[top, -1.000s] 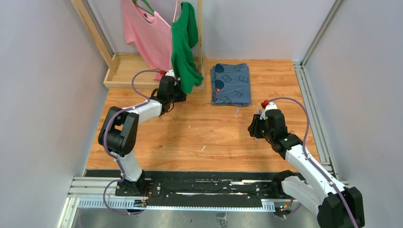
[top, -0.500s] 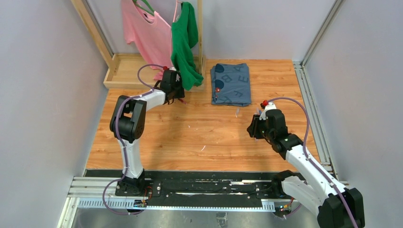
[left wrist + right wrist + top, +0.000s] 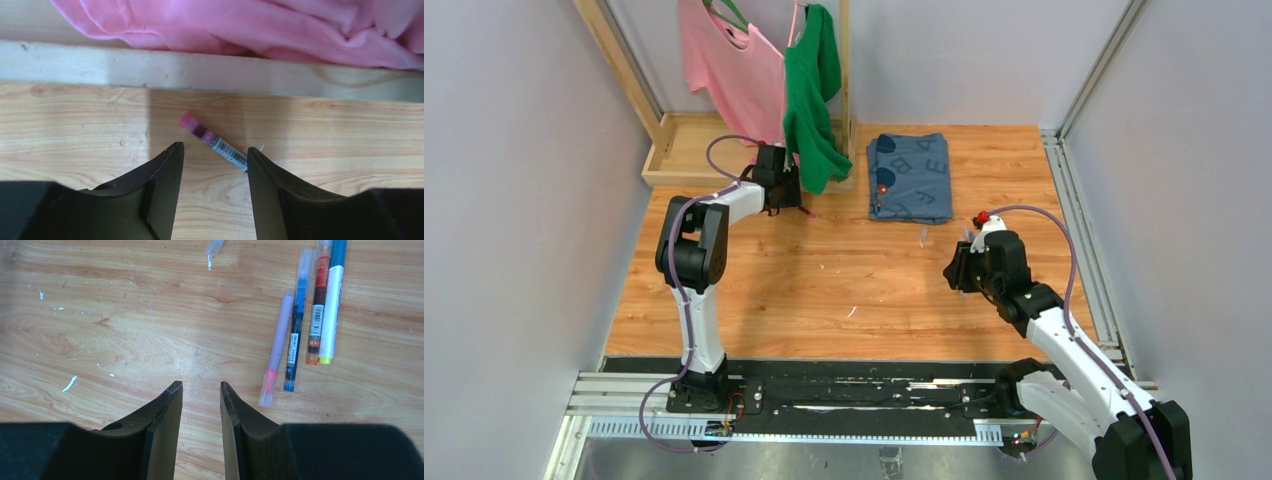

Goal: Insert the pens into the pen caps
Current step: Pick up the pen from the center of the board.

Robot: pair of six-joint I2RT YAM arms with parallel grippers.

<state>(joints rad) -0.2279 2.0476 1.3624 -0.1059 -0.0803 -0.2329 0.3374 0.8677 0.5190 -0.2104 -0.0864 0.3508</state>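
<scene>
Left pincer (image 3: 214, 148) has swung to the rack foot (image 3: 200, 67), jaws apart over a pink-tipped pen (image 3: 215, 142) on the worktop (image 3: 75, 130) (a grab looks next); right pincer (image 3: 200, 386), also apart, hovers beside four pens (image 3: 295, 335).

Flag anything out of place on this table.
One pink-tipped pen lies alone, askew, by the rack base under the pink shirt. The other four pens lie together far to the right.
</scene>
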